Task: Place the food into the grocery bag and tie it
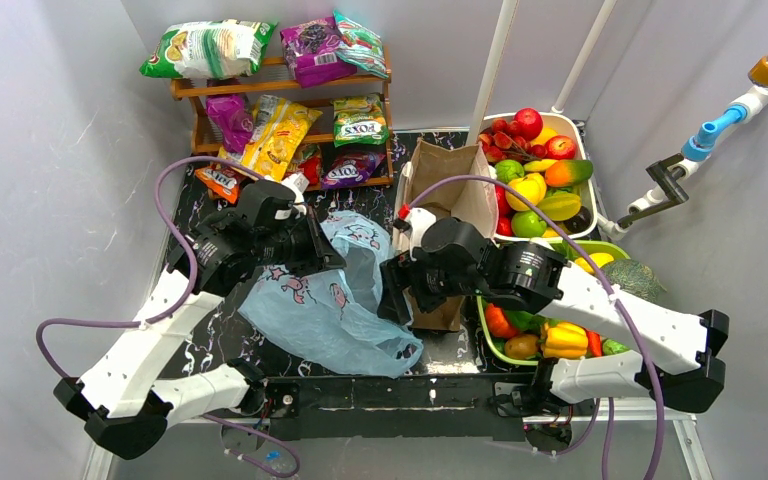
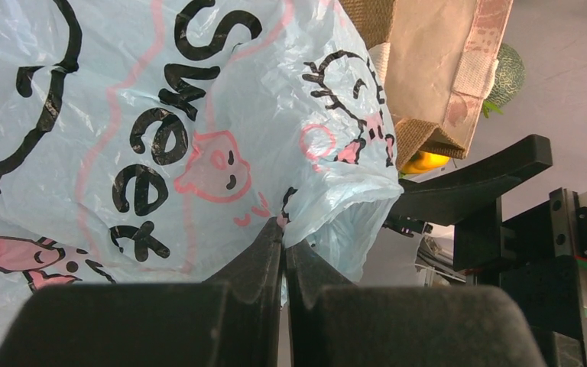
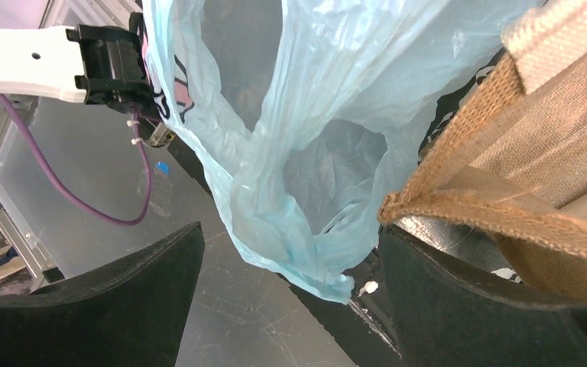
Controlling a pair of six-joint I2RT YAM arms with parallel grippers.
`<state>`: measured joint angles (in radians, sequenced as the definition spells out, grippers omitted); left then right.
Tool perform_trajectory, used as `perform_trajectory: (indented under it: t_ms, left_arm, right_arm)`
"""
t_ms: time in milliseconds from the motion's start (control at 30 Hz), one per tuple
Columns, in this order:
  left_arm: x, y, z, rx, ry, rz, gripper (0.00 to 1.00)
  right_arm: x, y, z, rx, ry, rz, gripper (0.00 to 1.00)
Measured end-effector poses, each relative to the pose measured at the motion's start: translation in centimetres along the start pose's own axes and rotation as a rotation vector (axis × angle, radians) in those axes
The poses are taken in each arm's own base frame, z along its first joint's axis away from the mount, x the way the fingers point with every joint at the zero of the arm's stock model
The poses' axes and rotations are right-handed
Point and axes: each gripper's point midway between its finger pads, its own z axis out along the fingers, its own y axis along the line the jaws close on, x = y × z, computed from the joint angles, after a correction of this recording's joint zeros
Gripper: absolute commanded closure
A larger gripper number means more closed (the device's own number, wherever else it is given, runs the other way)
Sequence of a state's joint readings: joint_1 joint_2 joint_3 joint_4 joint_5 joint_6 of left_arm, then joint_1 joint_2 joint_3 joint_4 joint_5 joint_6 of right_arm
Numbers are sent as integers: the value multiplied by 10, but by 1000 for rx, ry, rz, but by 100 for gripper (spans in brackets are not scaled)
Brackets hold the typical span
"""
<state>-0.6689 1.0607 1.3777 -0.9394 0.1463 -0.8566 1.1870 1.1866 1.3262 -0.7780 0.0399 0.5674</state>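
The light-blue grocery bag [image 1: 325,300] hangs from my left gripper between my arms, printed "Sweet" with pink figures. My left gripper [image 1: 332,258] is shut on a fold of the grocery bag [image 2: 199,115], the plastic pinched at the fingertips [image 2: 271,248]. My right gripper [image 1: 392,298] is open, its jaws wide on either side of the bag's hanging loop handle [image 3: 306,191] without touching it. The food fills a white bin [image 1: 582,152] and a green bin [image 1: 490,345] on the right: red, yellow, orange and green pieces. No food shows inside the bag.
A stiff brown paper bag [image 1: 445,190] stands just behind my right gripper, its burlap edge [image 3: 504,206] close to the right finger. A wooden shelf [image 1: 280,95] of snack packets stands at the back left. A pipe fitting [image 1: 720,125] juts in at the right.
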Motion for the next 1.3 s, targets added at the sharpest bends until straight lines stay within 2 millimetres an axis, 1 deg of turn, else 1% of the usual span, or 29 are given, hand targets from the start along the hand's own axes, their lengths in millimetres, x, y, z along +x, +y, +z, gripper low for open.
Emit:
perform_trajectory:
  t_ms: [133, 400, 433, 467, 533, 567, 600, 667, 700, 733, 800, 933, 1033, 1067, 1133, 1200, 1267, 1300]
  left_arm:
    - [1, 2, 1, -5, 4, -2, 100]
    - [2, 1, -4, 8, -8, 1, 100]
    - [2, 1, -5, 9, -9, 1, 100]
    - [2, 2, -6, 11, -11, 1, 100]
    - [3, 2, -10, 13, -18, 2, 100]
    - [3, 2, -11, 14, -21, 3, 100]
    - [3, 3, -13, 16, -25, 3, 100]
    - [4, 4, -17, 18, -28, 4, 100]
    - [5, 4, -19, 19, -28, 4, 100]
    - [6, 5, -20, 18, -27, 4, 100]
    - [8, 7, -23, 15, -25, 3, 100]
    - [14, 11, -30, 13, -22, 3, 100]
    - [20, 14, -35, 27, -18, 4, 90]
    - [23, 15, -36, 31, -12, 3, 85]
    - [30, 19, -34, 34, 7, -2, 57]
    - [36, 26, -32, 20, 29, -5, 25]
    - [41, 32, -28, -6, 47, -22, 4]
    - [43, 36, -25, -24, 54, -32, 2]
  right_arm:
    - [-5, 3, 4, 6, -6, -4, 16]
    - [-9, 23, 31, 3, 37, -35, 43]
    - [-10, 26, 34, 4, 39, -40, 48]
    - [-12, 28, 35, 5, 39, -44, 56]
    - [-14, 32, 36, 7, 37, -54, 74]
    - [-15, 33, 35, 9, 38, -56, 82]
    - [-16, 33, 34, 15, 36, -58, 88]
    - [-21, 34, 28, 27, 28, -65, 94]
    - [-27, 34, 22, 40, 16, -65, 97]
    - [-28, 34, 21, 41, 12, -68, 98]
    - [-40, 34, 10, 64, -14, -77, 99]
    - [-74, 38, -20, 97, -112, -102, 99]
    - [-98, 42, -44, 105, -193, -128, 99]
    - [-105, 44, -51, 104, -217, -137, 99]
    - [-113, 46, -60, 103, -242, -149, 99]
    - [-113, 46, -62, 104, -240, -160, 99]
    - [-111, 46, -60, 103, -226, -164, 99]
    - [-108, 47, -57, 101, -211, -166, 99]
